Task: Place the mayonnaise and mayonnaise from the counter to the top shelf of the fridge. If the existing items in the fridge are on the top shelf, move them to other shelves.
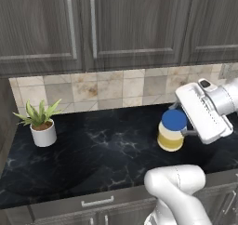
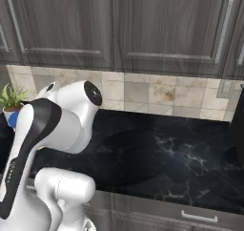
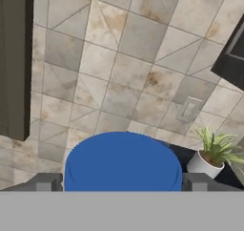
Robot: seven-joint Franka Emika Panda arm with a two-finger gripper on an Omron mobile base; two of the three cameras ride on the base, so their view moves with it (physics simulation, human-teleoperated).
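Blue-lidded mayonnaise jar (image 3: 123,162) is held between the gripper's (image 3: 122,182) fingers (image 3: 44,182), over the black counter (image 1: 93,149) near its right end. Open worktop stretches left to a potted plant (image 1: 41,124). No label readable.

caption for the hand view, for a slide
Gripper holding the blue-lidded mayonnaise jar, tiled backsplash and potted plant behind.

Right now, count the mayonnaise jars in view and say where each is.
1: the blue-lidded jar is held between the gripper fingers. The arm may hide a second.
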